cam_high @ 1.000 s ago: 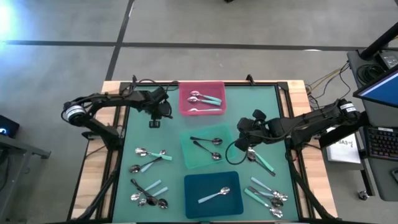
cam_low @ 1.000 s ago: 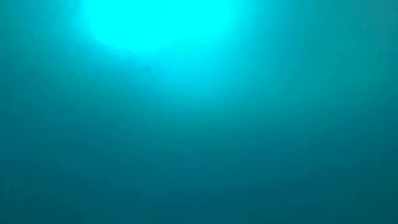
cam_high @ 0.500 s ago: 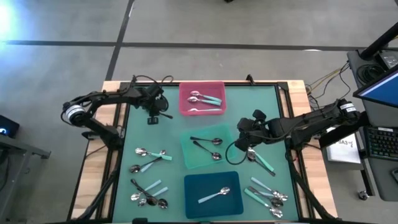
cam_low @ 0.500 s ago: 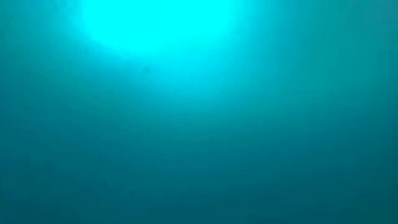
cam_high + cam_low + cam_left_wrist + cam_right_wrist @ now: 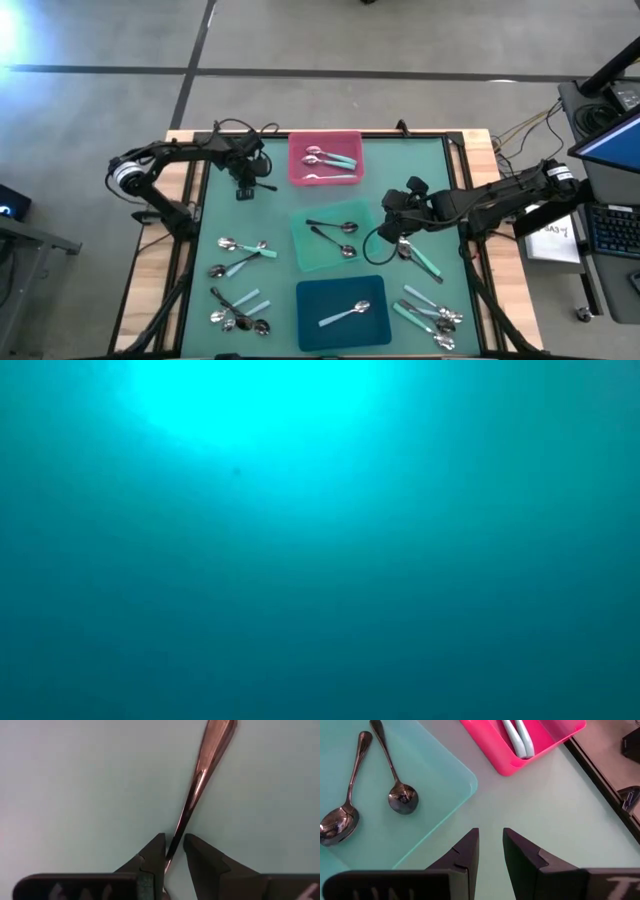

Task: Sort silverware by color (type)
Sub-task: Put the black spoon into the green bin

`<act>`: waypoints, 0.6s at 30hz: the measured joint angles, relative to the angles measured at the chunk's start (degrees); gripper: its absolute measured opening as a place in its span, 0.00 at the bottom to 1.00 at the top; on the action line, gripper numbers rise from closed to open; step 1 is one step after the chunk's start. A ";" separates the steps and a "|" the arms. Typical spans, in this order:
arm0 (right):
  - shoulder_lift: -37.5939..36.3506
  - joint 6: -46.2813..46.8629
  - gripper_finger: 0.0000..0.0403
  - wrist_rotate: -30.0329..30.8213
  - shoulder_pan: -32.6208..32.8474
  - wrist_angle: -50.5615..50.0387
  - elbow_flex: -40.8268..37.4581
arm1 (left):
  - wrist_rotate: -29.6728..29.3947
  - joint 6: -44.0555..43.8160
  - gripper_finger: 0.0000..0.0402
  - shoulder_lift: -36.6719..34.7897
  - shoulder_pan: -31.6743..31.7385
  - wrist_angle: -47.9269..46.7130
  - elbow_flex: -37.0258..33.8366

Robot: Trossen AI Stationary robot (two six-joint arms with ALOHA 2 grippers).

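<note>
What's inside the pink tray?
The pink tray holds spoons with shiny bowls and pale teal handles, about three. From the right wrist camera, only two handle ends show above the wall; the picture's top edge cuts off the bowls. Nothing else shows inside.

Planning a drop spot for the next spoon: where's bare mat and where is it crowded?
Bare mat: the far right corner, between the pink tray and the table's right edge. Also the strip left of the mint tray, below the left gripper. Crowded: the spoon piles near left and near right, and around the right gripper.
</note>
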 joint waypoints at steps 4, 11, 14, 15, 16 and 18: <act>0.00 0.00 0.20 -0.01 0.00 0.00 0.00 | 1.03 -0.90 0.08 -1.13 0.25 -0.91 0.81; 0.00 0.00 0.20 -0.02 0.00 -0.02 0.00 | 2.80 -2.43 0.02 -2.38 0.43 -0.53 2.23; 0.00 0.00 0.20 -0.02 0.00 -0.04 0.00 | 4.97 -2.53 0.01 -2.49 0.40 -1.54 3.10; 0.00 0.00 0.20 -0.02 0.00 -0.02 0.00 | 6.09 -2.60 0.01 -2.50 0.38 -2.01 3.51; 0.00 -0.01 0.20 -0.03 0.00 -0.03 0.00 | 7.39 -2.62 0.01 -2.57 0.35 -2.69 4.07; 0.00 -0.11 0.20 -0.07 0.00 -0.04 0.00 | 9.26 -2.69 0.01 -2.93 0.27 -3.61 5.39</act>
